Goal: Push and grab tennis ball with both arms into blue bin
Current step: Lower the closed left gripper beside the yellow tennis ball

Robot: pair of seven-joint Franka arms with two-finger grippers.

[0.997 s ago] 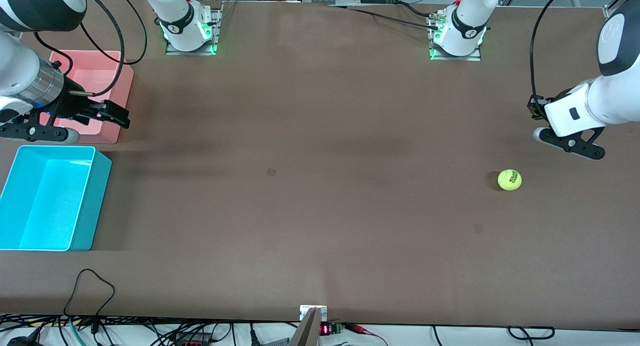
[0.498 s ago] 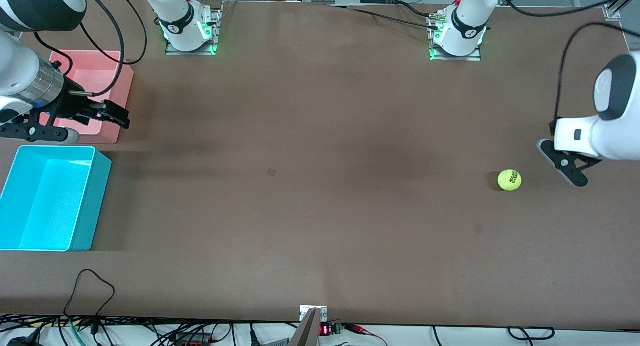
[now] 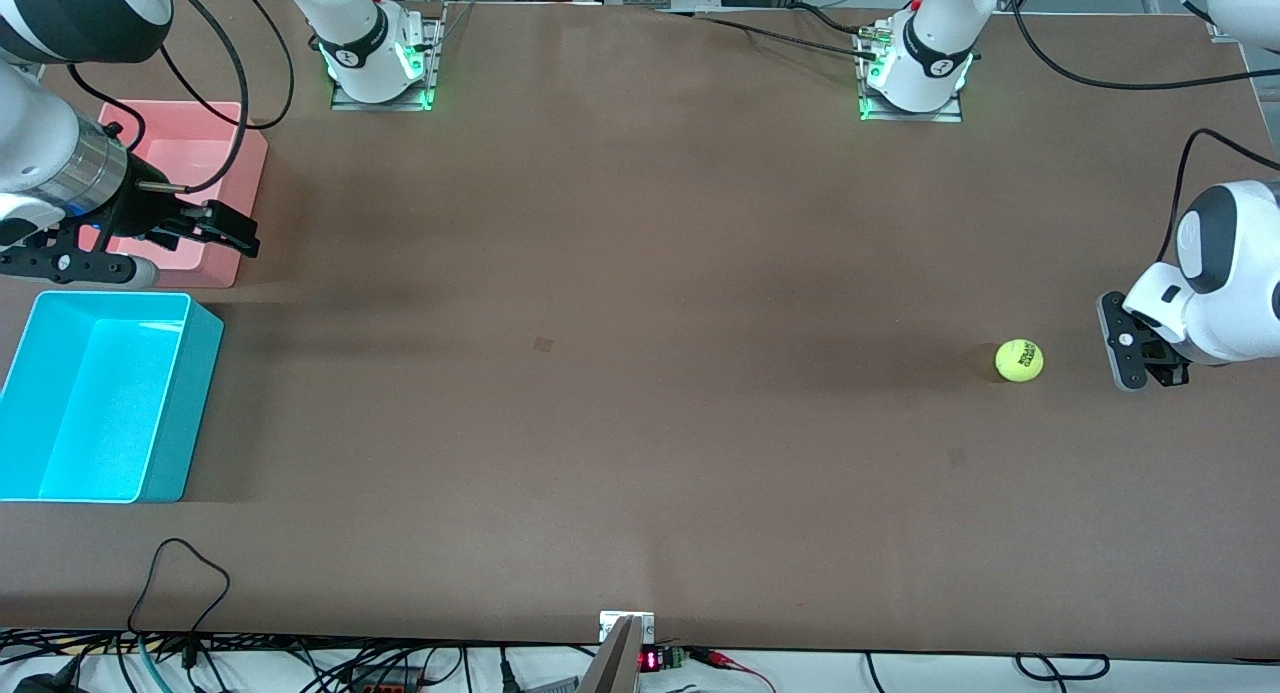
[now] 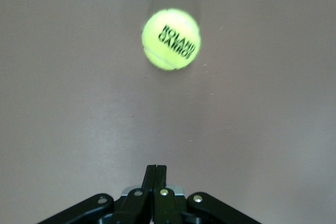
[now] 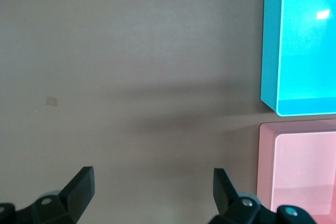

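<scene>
The tennis ball (image 3: 1019, 360) lies on the brown table toward the left arm's end. It also shows in the left wrist view (image 4: 171, 39), lettering up. My left gripper (image 3: 1118, 345) is shut and empty, low over the table beside the ball, apart from it, on the side toward the table's end; its closed tips (image 4: 156, 169) point at the ball. The blue bin (image 3: 205, 373) stands empty at the right arm's end. My right gripper (image 3: 240, 235) is open and empty, over the table beside the pink bin; its wrist view (image 5: 152, 182) shows the blue bin (image 5: 270, 51).
A pink bin (image 3: 240, 173) stands next to the blue bin, farther from the front camera; it shows in the right wrist view (image 5: 268, 166). The two arm bases (image 3: 380, 68) (image 3: 915, 78) stand along the table's back edge. Cables hang at the front edge.
My left arm has swung and lowered, bringing its gripper down toward the ball beside it. The ball, the bins and my right arm have not moved.
</scene>
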